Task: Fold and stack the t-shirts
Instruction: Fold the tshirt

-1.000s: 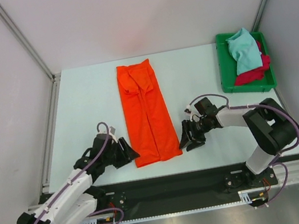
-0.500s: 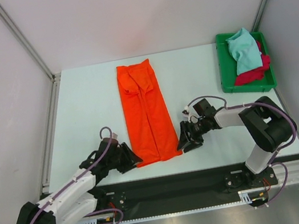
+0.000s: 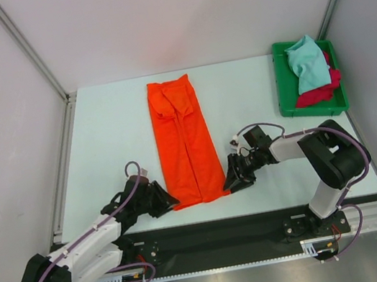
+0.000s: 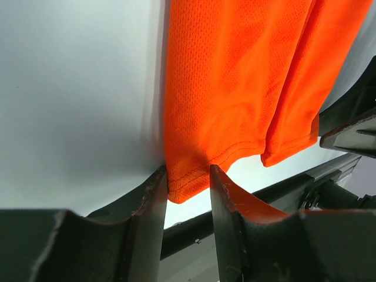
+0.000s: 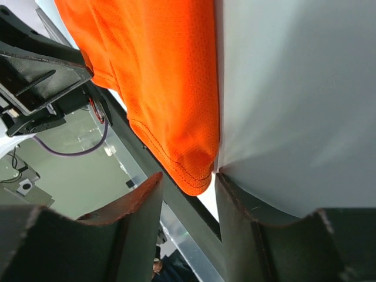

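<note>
Starting at the left: my left arm (image 3: pixel 108 224) has come down and in to the cloth from a second ago. The left jaws now sit right at the near-left corner of the orange t-shirt (image 3: pixel 185 141). They have been narrowing as they arrive. The left wrist view shows them about a third open, with the hem corner (image 4: pixel 188 182) filling the gap between the two fingertips (image 4: pixel 155 188). The cloth touches both sides but isn't squashed flat, so I call that not yet a grip.

In the middle, the orange shirt lies as a long narrow strip running away from me, sleeves already tucked in, and it hasn't moved.

On the right, the right arm (image 3: pixel 285 147) has crept in, and the right jaws are drawing together too. They are part open around the near-right corner (image 5: pixel 197 176). The cloth tip is against one fingertip (image 5: pixel 226 188) and clear of the other, so nothing is held there either.

My read: both corners are lined up for a pinch, then a lengthwise fold.

Far right, the teal t-shirt (image 3: pixel 307 65) and the red t-shirt (image 3: pixel 319 94) wait bunched in the green tray (image 3: pixel 283 88).
</note>
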`<state>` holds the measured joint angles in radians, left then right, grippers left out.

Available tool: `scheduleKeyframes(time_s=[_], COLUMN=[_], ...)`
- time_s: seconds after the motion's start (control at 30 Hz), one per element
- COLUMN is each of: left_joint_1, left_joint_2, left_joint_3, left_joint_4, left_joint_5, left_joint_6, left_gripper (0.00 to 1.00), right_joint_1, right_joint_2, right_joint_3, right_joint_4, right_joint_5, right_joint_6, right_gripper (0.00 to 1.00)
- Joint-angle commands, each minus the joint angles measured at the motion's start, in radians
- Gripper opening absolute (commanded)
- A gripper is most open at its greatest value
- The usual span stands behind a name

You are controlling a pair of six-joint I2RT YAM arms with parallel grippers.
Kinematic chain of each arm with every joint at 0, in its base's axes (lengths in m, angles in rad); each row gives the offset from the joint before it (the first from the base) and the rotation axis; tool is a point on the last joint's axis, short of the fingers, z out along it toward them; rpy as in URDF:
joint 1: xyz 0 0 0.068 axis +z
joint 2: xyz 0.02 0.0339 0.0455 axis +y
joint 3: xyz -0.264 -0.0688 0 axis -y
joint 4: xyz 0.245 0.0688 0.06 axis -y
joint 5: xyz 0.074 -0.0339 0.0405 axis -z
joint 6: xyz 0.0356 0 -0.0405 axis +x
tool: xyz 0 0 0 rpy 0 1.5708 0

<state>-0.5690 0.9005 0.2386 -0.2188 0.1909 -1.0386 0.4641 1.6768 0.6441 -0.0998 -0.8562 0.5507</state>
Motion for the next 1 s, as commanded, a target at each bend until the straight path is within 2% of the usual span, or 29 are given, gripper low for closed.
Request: scheduleKeyframes(time_s=[0.0,0.1,0.2,0.23,0.27,0.33,0.37,0.4,0.57,0.73,0.83,0.97], left_joint_1=[-0.006,-0.006,-0.006,-0.006,-0.006,-0.006,-0.006,-0.006,-0.006,0.012,0.093,0.259], left_joint_2=[-0.008,-0.012,-0.011,-0.011,-0.006,-0.002,0.005,0.006,-0.003,0.057,0.129,0.276], left_joint_3=[-0.024,-0.028,-0.035,-0.038,-0.038,-0.027,-0.021,-0.007,0.056,0.22,0.323,0.433], left_joint_4=[-0.036,-0.036,-0.024,-0.019,-0.008,-0.008,-0.005,-0.002,-0.028,-0.082,-0.079,-0.045], left_joint_5=[-0.018,-0.016,-0.005,-0.002,0.002,0.013,0.021,0.022,0.025,0.024,0.047,0.103], left_joint_6=[-0.003,-0.001,0.0,0.002,0.005,0.009,0.018,0.02,0.014,0.052,0.09,0.187], left_gripper=[0.4,0.35,0.29,0.24,0.22,0.12,0.08,0.0,0.0,0.0,0.0,0.0], right_joint_1=[0.008,0.008,0.008,0.008,0.008,0.008,0.008,0.008,0.002,-0.013,-0.042,-0.08], right_joint_2=[0.021,0.026,0.031,0.032,0.038,0.04,0.031,0.024,-0.022,-0.042,0.009,0.13], right_joint_3=[-0.029,-0.043,-0.047,-0.047,-0.047,-0.044,-0.043,-0.04,0.026,0.181,0.308,0.477], right_joint_4=[0.014,0.046,0.058,0.057,0.06,0.068,0.068,0.057,0.005,-0.123,-0.169,-0.213], right_joint_5=[0.069,0.068,0.072,0.072,0.066,0.056,0.051,0.052,0.046,0.065,0.062,0.057], right_joint_6=[0.011,0.041,0.055,0.055,0.049,0.045,0.034,0.031,0.031,0.005,-0.008,-0.017], right_gripper=[0.47,0.41,0.28,0.16,0.11,0.0,0.0,0.0,0.0,0.0,0.0,0.0])
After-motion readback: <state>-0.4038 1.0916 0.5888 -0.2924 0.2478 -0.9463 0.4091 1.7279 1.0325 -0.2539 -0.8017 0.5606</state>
